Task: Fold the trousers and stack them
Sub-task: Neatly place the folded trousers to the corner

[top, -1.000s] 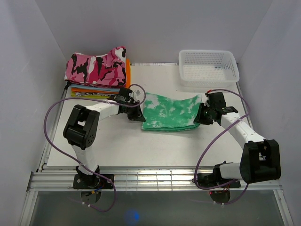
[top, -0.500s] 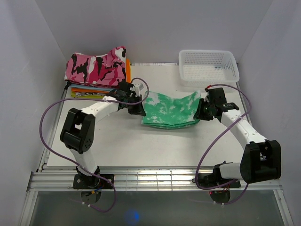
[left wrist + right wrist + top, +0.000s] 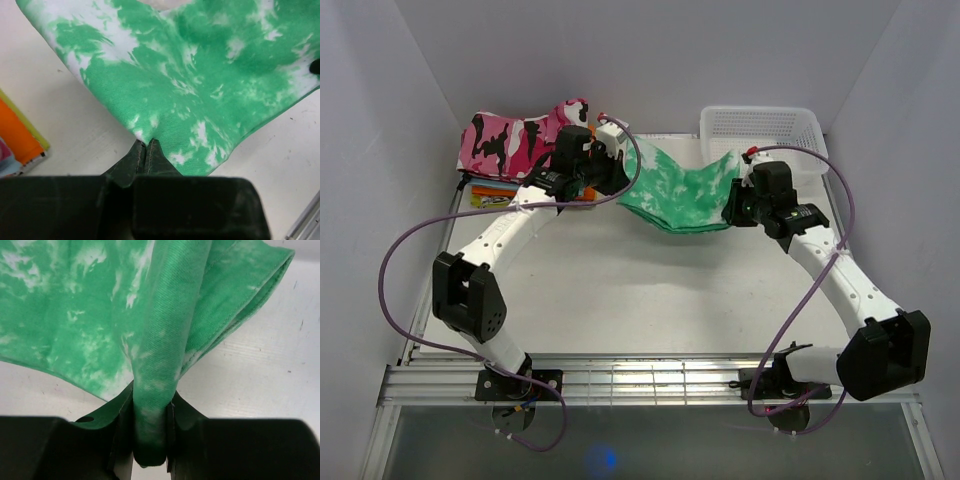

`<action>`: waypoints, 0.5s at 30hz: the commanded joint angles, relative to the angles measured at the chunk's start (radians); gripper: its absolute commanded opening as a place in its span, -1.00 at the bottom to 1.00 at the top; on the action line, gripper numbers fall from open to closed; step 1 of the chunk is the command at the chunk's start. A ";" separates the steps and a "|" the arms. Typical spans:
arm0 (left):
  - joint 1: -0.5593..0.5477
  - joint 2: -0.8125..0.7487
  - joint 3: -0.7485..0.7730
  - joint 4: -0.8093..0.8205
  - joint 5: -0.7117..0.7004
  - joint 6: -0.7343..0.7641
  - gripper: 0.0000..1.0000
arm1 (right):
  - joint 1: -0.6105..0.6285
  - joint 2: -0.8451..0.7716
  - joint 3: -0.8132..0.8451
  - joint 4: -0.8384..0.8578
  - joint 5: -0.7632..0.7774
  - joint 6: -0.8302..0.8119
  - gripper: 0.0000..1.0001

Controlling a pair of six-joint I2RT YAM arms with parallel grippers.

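Note:
The folded mint green and white trousers point(image 3: 682, 188) hang off the table between my two grippers, sagging in the middle, toward the back of the table. My left gripper point(image 3: 623, 182) is shut on the left corner; in the left wrist view its tips point(image 3: 145, 145) pinch the edge of the trousers point(image 3: 200, 85). My right gripper point(image 3: 732, 205) is shut on the right end; in the right wrist view a thick bunch of the trousers point(image 3: 165, 340) sits between the jaws of that gripper point(image 3: 150, 440).
A pink, black and white camouflage garment point(image 3: 520, 140) lies on a stack of orange folded clothes point(image 3: 495, 190) at the back left, close to my left arm. A white mesh basket point(image 3: 760, 140) stands at the back right, just behind my right gripper.
Both grippers have lifted the trousers off the table and carried them toward the back. The cloth now hangs in the air and sags between them.

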 commanded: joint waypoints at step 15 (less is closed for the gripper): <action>0.303 -0.020 0.353 0.092 -0.170 0.061 -1.00 | 0.174 0.309 0.493 0.390 0.078 -0.119 -0.85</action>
